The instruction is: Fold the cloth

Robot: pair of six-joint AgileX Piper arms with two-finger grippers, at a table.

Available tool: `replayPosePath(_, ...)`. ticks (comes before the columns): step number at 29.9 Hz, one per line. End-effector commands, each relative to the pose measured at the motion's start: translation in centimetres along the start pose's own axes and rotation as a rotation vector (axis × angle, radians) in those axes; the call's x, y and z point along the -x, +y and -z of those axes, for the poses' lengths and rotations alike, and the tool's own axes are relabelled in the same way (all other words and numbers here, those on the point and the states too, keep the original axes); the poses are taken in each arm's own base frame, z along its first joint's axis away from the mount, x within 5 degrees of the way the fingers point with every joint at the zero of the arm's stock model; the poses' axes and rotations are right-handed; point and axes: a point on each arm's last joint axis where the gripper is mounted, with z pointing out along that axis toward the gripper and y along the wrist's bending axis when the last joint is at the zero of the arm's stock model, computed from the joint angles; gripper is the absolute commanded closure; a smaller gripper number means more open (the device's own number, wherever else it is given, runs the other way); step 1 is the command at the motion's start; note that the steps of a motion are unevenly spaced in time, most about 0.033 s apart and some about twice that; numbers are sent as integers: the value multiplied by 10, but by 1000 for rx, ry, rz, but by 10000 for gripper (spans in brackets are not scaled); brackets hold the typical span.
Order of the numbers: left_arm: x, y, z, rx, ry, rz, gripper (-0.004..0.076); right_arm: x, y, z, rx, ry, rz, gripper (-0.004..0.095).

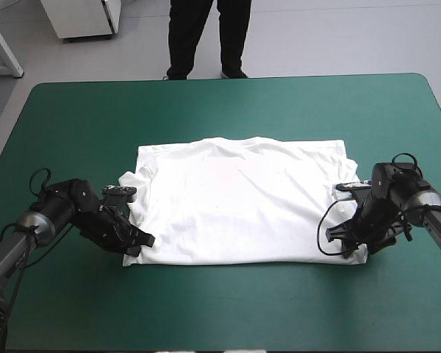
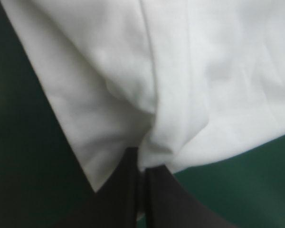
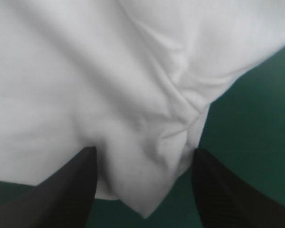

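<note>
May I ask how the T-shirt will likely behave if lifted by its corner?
Probably floppy: the T-shirt puckers softly where the left tool pinches it. Spread thin and flat, it is likely light and would drape. Wrinkled inside the open right tool, its corner may bunch.

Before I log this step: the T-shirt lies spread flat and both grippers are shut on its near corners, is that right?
Not quite. Only the left gripper is shut on the T-shirt. The right gripper is open, its fingers standing apart either side of the near corner, as the right wrist view shows. The rest holds.
</note>
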Motion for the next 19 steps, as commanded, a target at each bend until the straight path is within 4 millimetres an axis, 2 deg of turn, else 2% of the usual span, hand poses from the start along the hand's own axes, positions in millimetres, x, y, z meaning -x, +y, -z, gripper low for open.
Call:
replayPosePath(1,1,-7,14,-18,-54,-3,733,-9,0,-9,-12,17,17,351)
replayPosePath(4,0,-7,14,-19,-52,-3,733,-17,0,-23,-9,36,13,444)
replayPosePath(6,0,-6,14,-16,-51,-5,733,-20,0,-27,-8,46,15,607)
replayPosePath(9,0,-7,14,-18,-44,-7,733,-20,0,-27,-2,46,23,916)
replayPosePath(15,-1,-9,20,-21,-48,-20,733,-20,5,-21,47,66,24,927)
replayPosePath(19,3,-15,41,-13,-123,-51,733,-18,6,-3,46,32,31,927)
